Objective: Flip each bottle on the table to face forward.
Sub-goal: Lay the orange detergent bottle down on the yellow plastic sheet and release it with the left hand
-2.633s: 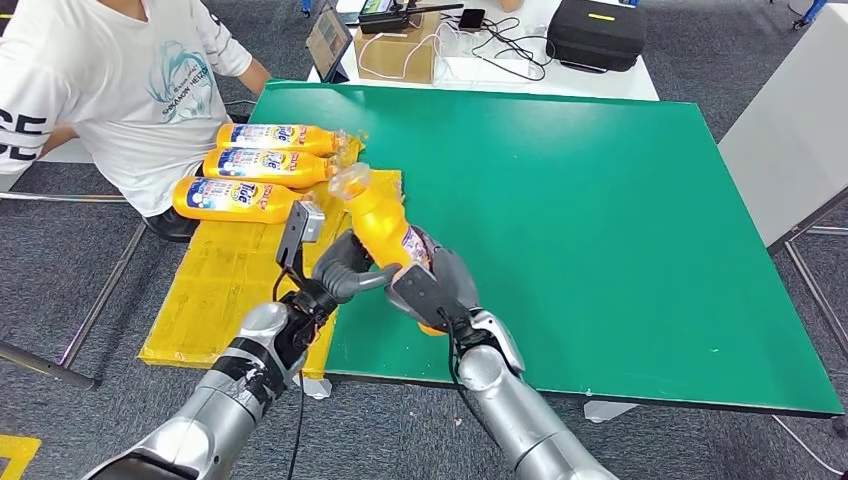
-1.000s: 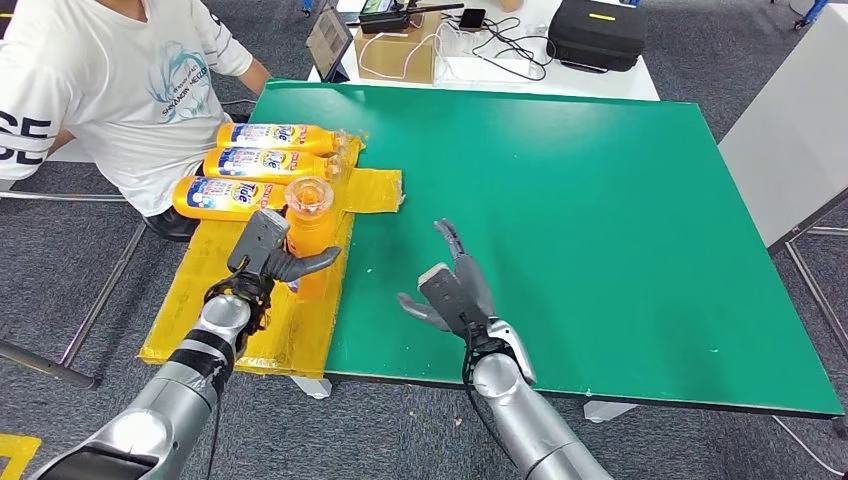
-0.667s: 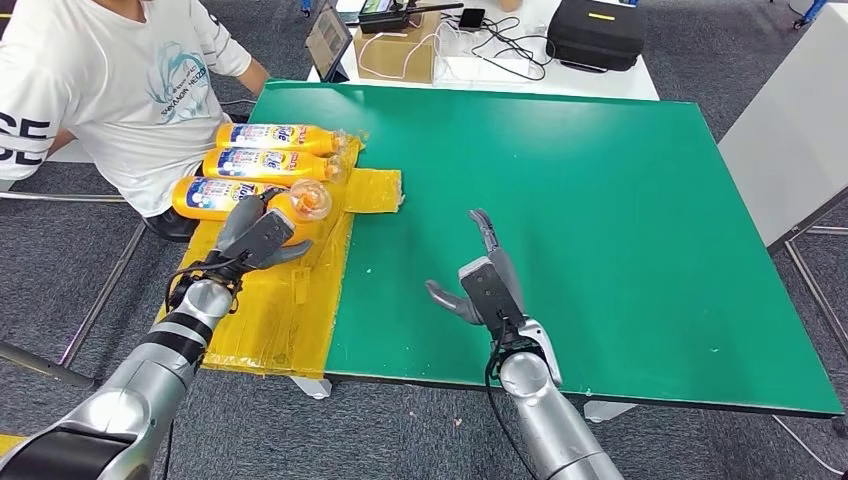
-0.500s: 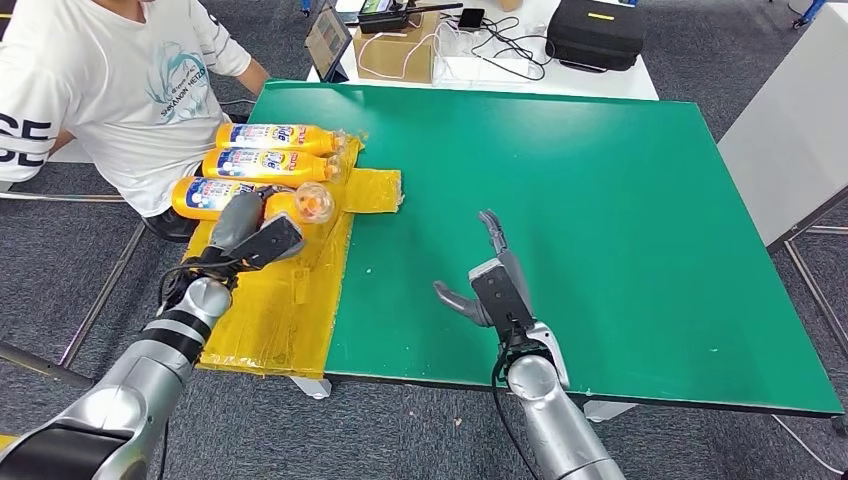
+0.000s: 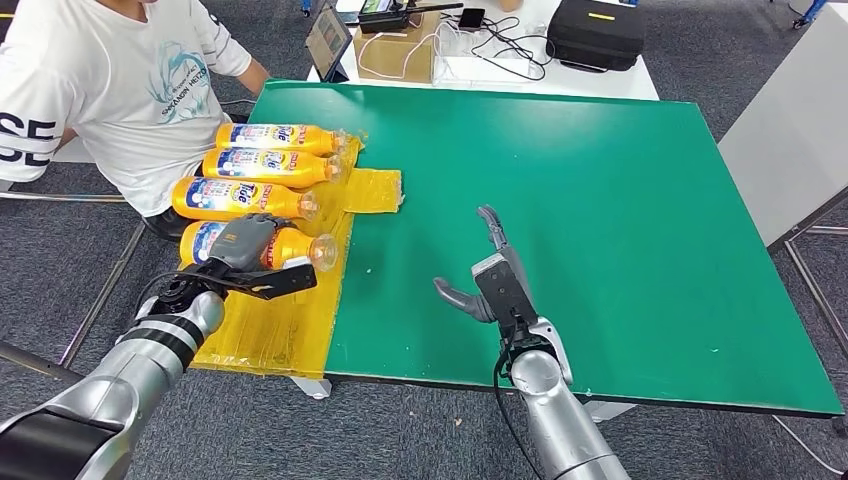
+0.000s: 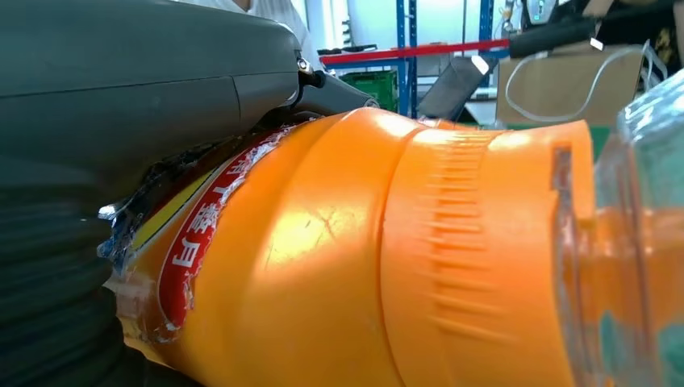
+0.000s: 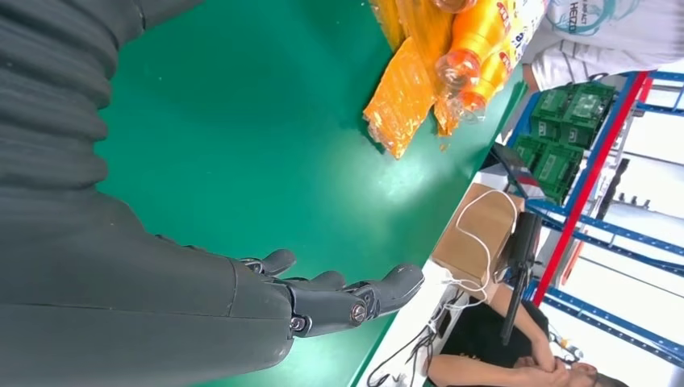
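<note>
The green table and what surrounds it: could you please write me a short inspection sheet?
Surface: green table, yellow mat over its near-left corner.
Job's things: three orange bottles lie in a row on the mat, labels up; a fourth, the nearest bottle, is held above the mat.
Clutter: nothing seen on the bare green.
Robot hands: left robot hand grips the nearest bottle; right robot hand open above the green.
Cables: white and black leads on the far white desk.
Surroundings: seated person at left; black case, cardboard box.

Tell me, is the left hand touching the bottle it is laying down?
Touching. In the head view the left hand lies over the nearest bottle, held above the yellow mat; the left wrist view shows the hand against its label.
</note>
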Controlling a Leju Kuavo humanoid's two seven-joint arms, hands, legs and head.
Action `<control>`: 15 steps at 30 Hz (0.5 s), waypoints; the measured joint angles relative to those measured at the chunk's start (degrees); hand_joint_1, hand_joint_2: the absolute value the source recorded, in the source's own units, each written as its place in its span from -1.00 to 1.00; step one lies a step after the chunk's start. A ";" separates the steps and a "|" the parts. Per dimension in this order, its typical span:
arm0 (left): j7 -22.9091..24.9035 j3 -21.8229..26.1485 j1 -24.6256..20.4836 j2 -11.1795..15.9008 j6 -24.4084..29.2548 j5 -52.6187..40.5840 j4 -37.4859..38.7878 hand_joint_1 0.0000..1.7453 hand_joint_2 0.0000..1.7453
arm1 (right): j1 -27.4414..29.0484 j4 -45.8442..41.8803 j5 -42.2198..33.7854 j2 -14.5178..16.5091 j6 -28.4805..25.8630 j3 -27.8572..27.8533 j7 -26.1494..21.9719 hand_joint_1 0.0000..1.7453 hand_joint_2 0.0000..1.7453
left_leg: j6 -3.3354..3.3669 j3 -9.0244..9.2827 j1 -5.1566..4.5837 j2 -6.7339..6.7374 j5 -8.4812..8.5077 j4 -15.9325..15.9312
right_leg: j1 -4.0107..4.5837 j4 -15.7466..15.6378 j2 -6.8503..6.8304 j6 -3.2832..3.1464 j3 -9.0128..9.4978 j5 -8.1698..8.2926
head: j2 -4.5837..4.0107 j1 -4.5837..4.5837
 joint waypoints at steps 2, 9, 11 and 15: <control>0.94 -1.10 -0.53 0.10 -0.40 -1.77 1.75 1.00 1.00 | -0.49 0.07 0.08 0.10 0.25 0.07 0.00 -1.00 1.00 | 0.00 -0.01 0.00 0.01 0.00 0.00 | 0.00 0.00 0.00 0.00 0.00 0.00 | 0.01 0.01; 0.86 -2.98 -1.17 0.20 -4.33 -3.19 7.39 -0.79 1.00 | -3.23 1.50 0.03 1.12 0.20 1.54 0.04 -1.00 1.00 | 0.00 0.00 0.00 0.01 0.00 -0.01 | 0.00 0.01 0.00 0.00 0.01 0.00 | 0.01 -0.01; 0.62 -3.07 -1.33 0.38 -5.32 -2.81 8.42 -1.00 1.00 | -3.82 2.12 -0.31 1.44 0.09 2.02 0.04 -1.00 1.00 | 0.00 0.02 0.00 0.01 0.00 -0.01 | 0.00 0.02 0.00 0.00 0.02 0.00 | 0.00 -0.01; 0.84 -3.00 -1.69 0.52 -6.55 -1.63 9.90 -1.00 1.00 | -4.29 3.09 -0.85 1.67 0.05 2.78 0.04 -1.00 1.00 | 0.00 0.05 0.01 -0.06 0.00 -0.02 | 0.01 0.02 -0.02 -0.01 0.06 -0.01 | 0.01 -0.01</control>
